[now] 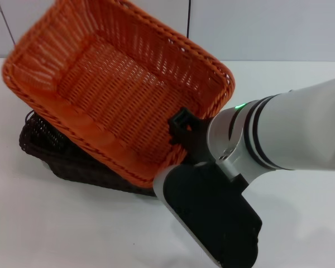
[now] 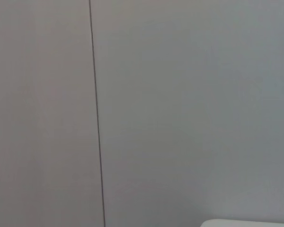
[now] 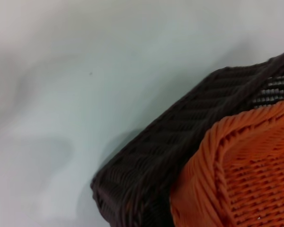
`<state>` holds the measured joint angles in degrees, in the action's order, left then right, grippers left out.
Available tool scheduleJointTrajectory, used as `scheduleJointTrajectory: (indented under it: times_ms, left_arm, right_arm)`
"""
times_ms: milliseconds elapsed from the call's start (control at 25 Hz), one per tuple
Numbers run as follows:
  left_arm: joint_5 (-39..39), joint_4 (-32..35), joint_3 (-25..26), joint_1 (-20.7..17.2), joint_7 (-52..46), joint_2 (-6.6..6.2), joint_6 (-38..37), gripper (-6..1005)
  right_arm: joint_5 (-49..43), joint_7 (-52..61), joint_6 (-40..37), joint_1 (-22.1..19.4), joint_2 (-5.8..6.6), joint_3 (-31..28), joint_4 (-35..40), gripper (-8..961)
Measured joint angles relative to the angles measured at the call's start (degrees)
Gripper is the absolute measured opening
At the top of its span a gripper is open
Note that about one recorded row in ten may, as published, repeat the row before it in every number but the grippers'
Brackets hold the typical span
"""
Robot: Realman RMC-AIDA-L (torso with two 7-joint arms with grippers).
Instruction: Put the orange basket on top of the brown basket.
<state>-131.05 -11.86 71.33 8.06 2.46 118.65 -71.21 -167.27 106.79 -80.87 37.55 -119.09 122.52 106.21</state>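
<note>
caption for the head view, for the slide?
Right gripper holds the bright orange woven basket tilted over the dark brown woven basket on the white table.

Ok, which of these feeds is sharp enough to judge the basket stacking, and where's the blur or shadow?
Head view: the orange basket is fairly sharp, tilted over the brown basket; the right gripper at its near rim is dark and soft. Right wrist view: both baskets are blurred from closeness, with a soft shadow on the table beside the brown one. Left wrist view: only a plain wall, no baskets.
</note>
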Motion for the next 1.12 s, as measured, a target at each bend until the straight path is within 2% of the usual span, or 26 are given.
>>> scheduleJointTrajectory:
  times_ms: [240,480,520,680,720,1000,1120]
  left_arm:
    - [0.14,0.00,0.03,0.67,0.00,0.00,1.28,801]
    - [0.18,0.00,0.03,1.61,0.00,-0.09,3.45,801]
    - [0.19,0.00,0.03,2.00,0.00,-0.13,4.30,801]
    - [0.26,0.01,0.03,2.66,0.01,-0.17,5.15,801]
    - [0.31,0.00,0.03,2.94,0.00,-0.18,5.31,801]
    - [0.35,0.00,0.04,4.06,0.00,-0.32,6.88,801]
    - [0.25,0.01,0.03,4.12,0.18,-0.36,7.04,801]
  right_arm:
    - [-0.02,-0.57,1.14,-2.29,-0.11,0.41,-0.53,178]
    - [-0.11,-0.94,2.09,-7.84,0.14,1.92,2.69,183]
    - [-0.11,-2.14,2.89,-10.23,0.20,1.89,4.75,184]
    - [-0.11,-4.93,4.32,-13.39,0.07,1.46,7.09,187]
    - [-0.11,-5.59,4.95,-14.58,0.04,1.44,8.46,225]
    - [-0.11,-5.66,4.77,-16.11,-0.02,2.14,11.21,486]
    - [-0.10,-5.65,4.84,-16.97,-0.04,4.41,11.53,596]
